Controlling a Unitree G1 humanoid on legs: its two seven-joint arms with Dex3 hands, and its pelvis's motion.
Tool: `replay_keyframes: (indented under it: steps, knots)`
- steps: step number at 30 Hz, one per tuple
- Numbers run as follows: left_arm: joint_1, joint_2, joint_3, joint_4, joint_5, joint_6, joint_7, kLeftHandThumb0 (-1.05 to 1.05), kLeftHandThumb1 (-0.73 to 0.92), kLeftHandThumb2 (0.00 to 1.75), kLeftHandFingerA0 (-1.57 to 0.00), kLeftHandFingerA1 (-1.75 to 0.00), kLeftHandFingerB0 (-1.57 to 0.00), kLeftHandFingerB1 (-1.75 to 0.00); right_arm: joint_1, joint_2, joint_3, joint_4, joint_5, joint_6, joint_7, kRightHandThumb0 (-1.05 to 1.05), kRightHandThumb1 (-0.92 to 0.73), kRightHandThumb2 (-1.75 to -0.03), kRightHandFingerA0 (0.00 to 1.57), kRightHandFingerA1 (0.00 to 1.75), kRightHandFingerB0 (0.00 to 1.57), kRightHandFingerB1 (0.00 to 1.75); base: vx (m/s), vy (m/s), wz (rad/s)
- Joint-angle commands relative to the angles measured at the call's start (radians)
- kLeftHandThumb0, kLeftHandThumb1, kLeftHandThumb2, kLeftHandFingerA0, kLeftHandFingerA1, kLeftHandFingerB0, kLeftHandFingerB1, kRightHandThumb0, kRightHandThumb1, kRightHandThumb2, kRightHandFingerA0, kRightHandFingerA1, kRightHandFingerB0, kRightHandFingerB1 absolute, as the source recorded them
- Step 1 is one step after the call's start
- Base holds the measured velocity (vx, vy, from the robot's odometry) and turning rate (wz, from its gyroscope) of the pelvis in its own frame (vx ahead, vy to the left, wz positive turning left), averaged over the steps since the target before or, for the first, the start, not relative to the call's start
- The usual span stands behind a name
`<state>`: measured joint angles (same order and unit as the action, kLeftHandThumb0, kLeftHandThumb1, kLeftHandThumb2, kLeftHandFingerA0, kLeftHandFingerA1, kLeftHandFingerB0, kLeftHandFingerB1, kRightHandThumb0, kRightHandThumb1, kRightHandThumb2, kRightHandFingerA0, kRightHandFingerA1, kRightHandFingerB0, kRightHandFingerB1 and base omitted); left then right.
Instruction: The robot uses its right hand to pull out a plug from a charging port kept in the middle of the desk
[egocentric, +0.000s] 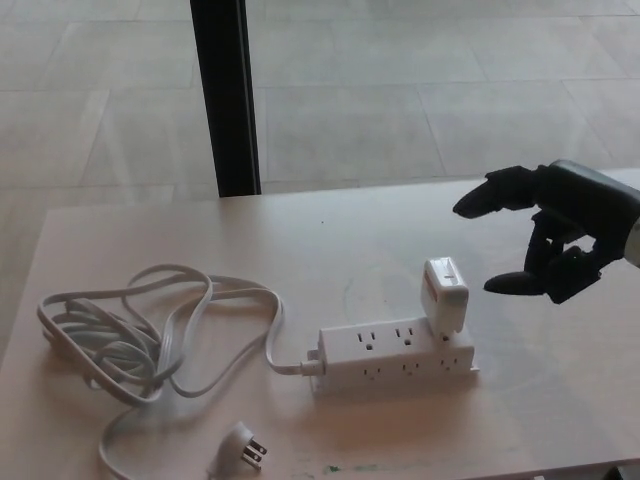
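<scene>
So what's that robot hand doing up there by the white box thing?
The robot's right hand hangs open in the air, just right of a white charger plug. The plug is stuck in the right end of a white power strip on the desk. The hand isn't touching it yet. It looks set to grab the plug and pull it out. The strip's long cord lies in loops on the left, and the cord's own plug lies loose near the front edge.

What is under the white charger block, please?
Under the white charger block lies the right end of the white power strip. The block stands on its top face. The outlet and the prongs beneath it are covered.
</scene>
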<state>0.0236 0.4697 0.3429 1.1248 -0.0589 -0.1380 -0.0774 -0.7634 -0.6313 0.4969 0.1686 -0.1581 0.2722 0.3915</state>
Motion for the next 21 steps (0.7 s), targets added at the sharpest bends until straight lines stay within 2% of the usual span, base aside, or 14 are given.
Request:
replay_keyframes:
  steps: [1,4,6,7,8,9,10,11,12,13,16,19,20,21]
  knots:
    - [0.01,0.026,-0.013,0.001,0.002,-0.025,-0.009,-0.63,0.62,0.6,-0.75,-0.78,-0.64,-0.55,-0.049,0.039,-0.013,0.071,-0.081,0.007,0.034,-0.68,-0.56,-0.58,0.74,1.16,0.41,0.37,0.0,0.0,0.0]
    - [0.012,0.028,-0.018,-0.004,0.0,-0.02,-0.013,-0.62,0.62,0.59,-0.7,-0.67,-0.64,-0.54,-0.08,0.053,0.001,0.115,-0.119,-0.011,0.05,-0.7,-0.57,-0.58,0.78,1.14,0.4,0.36,0.0,0.0,0.0]
    - [0.012,0.028,-0.021,0.004,0.001,-0.025,-0.013,-0.63,0.62,0.59,-0.7,-0.7,-0.68,-0.58,-0.085,0.064,0.008,0.132,-0.137,-0.017,0.052,-0.69,-0.55,-0.58,0.79,1.25,0.41,0.36,0.0,0.0,0.0]
    - [0.015,0.027,-0.019,0.002,-0.005,-0.028,-0.015,-0.62,0.62,0.59,-0.72,-0.73,-0.69,-0.59,-0.088,0.075,0.01,0.144,-0.146,-0.02,0.051,-0.75,-0.45,-0.83,0.85,1.2,0.36,0.47,0.0,0.0,0.0]
    - [0.018,0.028,-0.019,-0.002,-0.006,-0.026,-0.017,-0.62,0.62,0.59,-0.71,-0.69,-0.67,-0.54,-0.094,0.082,0.014,0.155,-0.156,-0.025,0.052,-0.71,-0.43,-0.84,0.83,1.13,0.34,0.48,0.0,0.0,0.0]
    - [0.019,0.029,-0.02,-0.003,-0.006,-0.025,-0.02,-0.62,0.62,0.59,-0.72,-0.72,-0.67,-0.54,-0.099,0.088,0.016,0.164,-0.163,-0.028,0.054,-0.68,-0.55,-0.58,0.76,1.16,0.42,0.37,0.0,0.0,0.0]
    - [0.019,0.031,-0.024,-0.002,0.0,-0.028,-0.02,-0.62,0.62,0.6,-0.76,-0.74,-0.7,-0.59,-0.11,0.101,0.02,0.181,-0.174,-0.027,0.058,-0.74,-0.53,-0.6,0.71,1.06,0.39,0.37,0.0,0.0,0.0]
    - [0.015,0.033,-0.029,0.006,0.005,-0.032,-0.016,-0.61,0.62,0.59,-0.74,-0.71,-0.71,-0.58,-0.124,0.116,0.026,0.201,-0.186,-0.024,0.063,-0.74,-0.45,-0.87,0.7,0.96,0.33,0.49,0.0,0.0,0.0]
    - [0.012,0.032,-0.029,0.011,0.003,-0.033,-0.015,-0.61,0.62,0.59,-0.74,-0.71,-0.71,-0.58,-0.131,0.124,0.029,0.211,-0.193,-0.023,0.064,-0.74,-0.45,-0.87,0.7,0.96,0.33,0.49,0.0,0.0,0.0]
    - [0.004,0.031,-0.027,0.02,0.001,-0.033,-0.013,-0.62,0.61,0.6,-0.75,-0.74,-0.7,-0.61,-0.141,0.13,0.036,0.227,-0.208,-0.035,0.061,-0.73,-0.55,-0.58,0.71,0.99,0.4,0.35,0.0,0.0,0.0]
    - [0.001,0.03,-0.029,0.014,-0.003,-0.026,-0.022,-0.63,0.63,0.59,-0.7,-0.69,-0.64,-0.54,-0.162,0.157,0.036,0.257,-0.223,-0.039,0.061,-0.7,-0.56,-0.58,0.66,0.83,0.39,0.34,0.0,0.0,0.0]
    - [-0.011,0.031,-0.03,0.016,-0.003,-0.015,-0.012,-0.62,0.63,0.59,-0.72,-0.68,-0.65,-0.54,-0.184,0.177,0.059,0.272,-0.255,-0.047,0.076,-0.75,-0.57,-0.58,0.68,0.88,0.37,0.35,0.0,0.0,0.0]
    - [-0.016,0.031,-0.031,0.021,-0.002,-0.013,-0.009,-0.63,0.63,0.59,-0.73,-0.7,-0.67,-0.57,-0.185,0.183,0.063,0.265,-0.259,-0.037,0.085,-0.77,-0.44,-0.85,0.7,0.88,0.3,0.46,0.0,0.0,0.0]
    - [-0.018,0.032,-0.032,0.022,-0.001,-0.013,-0.008,-0.63,0.63,0.59,-0.73,-0.7,-0.67,-0.57,-0.184,0.187,0.063,0.256,-0.263,-0.023,0.093,-0.77,-0.44,-0.85,0.7,0.88,0.3,0.46,0.0,0.0,0.0]
